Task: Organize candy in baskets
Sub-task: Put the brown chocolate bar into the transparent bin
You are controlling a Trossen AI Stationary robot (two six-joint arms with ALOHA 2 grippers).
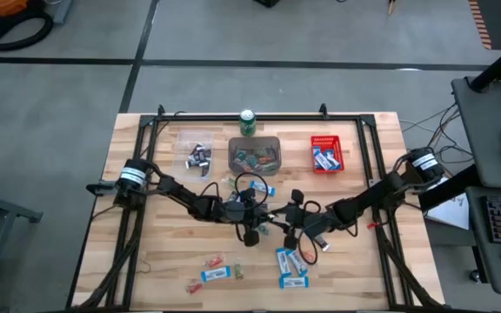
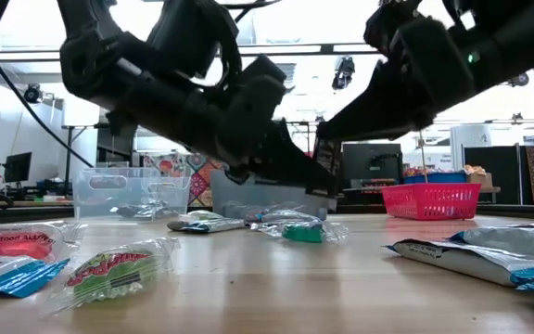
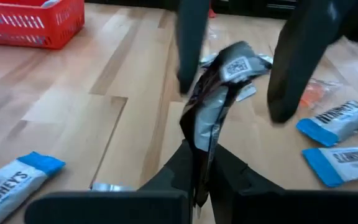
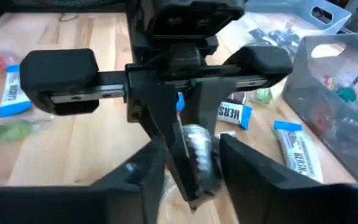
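Note:
A dark brown candy bar (image 3: 211, 106) with a crumpled silver wrapper end hangs above the table's middle, and my left gripper (image 3: 197, 163) is shut on it. My right gripper (image 4: 193, 144) faces the left one and is open; its fingers (image 3: 188, 43) stand on either side of the bar's far end. Whether they touch it I cannot tell. In the high view both grippers meet at the table's middle, left (image 1: 263, 216) and right (image 1: 281, 217). The clear basket (image 1: 197, 152), the grey basket (image 1: 255, 155) and the red basket (image 1: 327, 154) stand in a row at the far side. My left gripper pinches one end of the bar's wrapper (image 3: 199, 148) between its two fingers. The fingers come from the table's left, slanting a little downward, and lie along the bar. The bar sticks out past the fingertips toward my right gripper, on edge and clear of the table.
A green can (image 1: 248, 122) stands behind the grey basket. Blue-and-white bars (image 1: 290, 265) and small pieces (image 1: 216, 274) lie near the front edge, and more sweets (image 1: 263, 187) lie under the arms. A black frame (image 1: 250, 116) borders the table.

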